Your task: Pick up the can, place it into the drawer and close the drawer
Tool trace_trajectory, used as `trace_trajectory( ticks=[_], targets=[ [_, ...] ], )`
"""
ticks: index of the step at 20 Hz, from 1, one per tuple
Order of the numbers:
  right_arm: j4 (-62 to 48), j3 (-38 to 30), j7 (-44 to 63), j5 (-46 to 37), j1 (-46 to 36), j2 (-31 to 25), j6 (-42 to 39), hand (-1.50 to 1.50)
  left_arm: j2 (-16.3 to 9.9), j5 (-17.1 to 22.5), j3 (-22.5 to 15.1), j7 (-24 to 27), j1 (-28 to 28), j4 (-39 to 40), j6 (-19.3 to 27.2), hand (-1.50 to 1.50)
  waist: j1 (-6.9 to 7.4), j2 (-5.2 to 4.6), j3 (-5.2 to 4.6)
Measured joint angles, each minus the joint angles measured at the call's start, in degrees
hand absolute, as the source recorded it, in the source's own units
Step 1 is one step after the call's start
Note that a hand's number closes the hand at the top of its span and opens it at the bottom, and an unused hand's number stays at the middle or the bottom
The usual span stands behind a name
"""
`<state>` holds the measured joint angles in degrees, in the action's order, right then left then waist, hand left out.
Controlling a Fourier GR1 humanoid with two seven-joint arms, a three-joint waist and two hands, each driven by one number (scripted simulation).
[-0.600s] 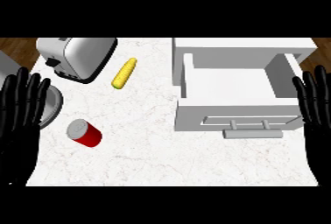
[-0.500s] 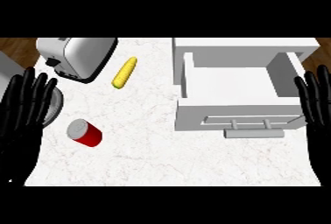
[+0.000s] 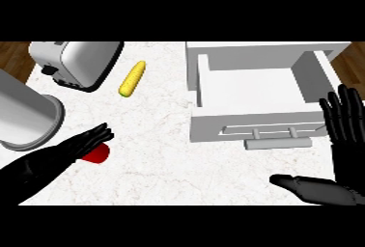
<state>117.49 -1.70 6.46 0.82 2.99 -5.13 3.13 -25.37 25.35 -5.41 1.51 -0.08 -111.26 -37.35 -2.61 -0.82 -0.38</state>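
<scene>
- The red can (image 3: 97, 153) lies on the white counter (image 3: 164, 159), left of the drawer (image 3: 257, 103), partly hidden under our left hand (image 3: 68, 152).
- That hand's fingers reach straight over it, not curled: we judge the grasp not yet made.
- Next, we close round it.
- Our right hand (image 3: 345, 128) rests open beside the open drawer.

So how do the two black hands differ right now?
The left hand lies stretched across the counter, fingers straight and over the red can, partly hiding it; the right hand stands with fingers up beside the open drawer, touching nothing. The left hand points towards the middle of the counter; the right sits at the view's right edge. Both are black, with straight open fingers.
</scene>
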Motion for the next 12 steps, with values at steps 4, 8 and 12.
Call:
trace_trajectory(
  ticks=[4, 8, 12],
  targets=[
    [0.87, -1.85, 1.88, 0.88, 2.78, -0.16, 0.57, -1.50, -10.35, 9.73, 5.81, 2.12, -1.13, 8.17, -13.20, -1.50, 0.33, 0.24, 0.16],
    [1.90, -4.34, 2.10, 3.13, 5.45, -0.96, -0.34, -1.50, -18.67, 16.69, 10.69, 3.13, -3.29, 18.45, -21.58, -1.50, 0.67, 0.42, 0.26],
    [3.17, -6.77, 1.35, 5.88, 8.27, -2.06, -2.38, -1.50, -23.97, 21.29, 12.99, 1.85, -6.66, 27.22, -25.60, -1.50, 0.73, 0.53, 0.30]
  ],
)
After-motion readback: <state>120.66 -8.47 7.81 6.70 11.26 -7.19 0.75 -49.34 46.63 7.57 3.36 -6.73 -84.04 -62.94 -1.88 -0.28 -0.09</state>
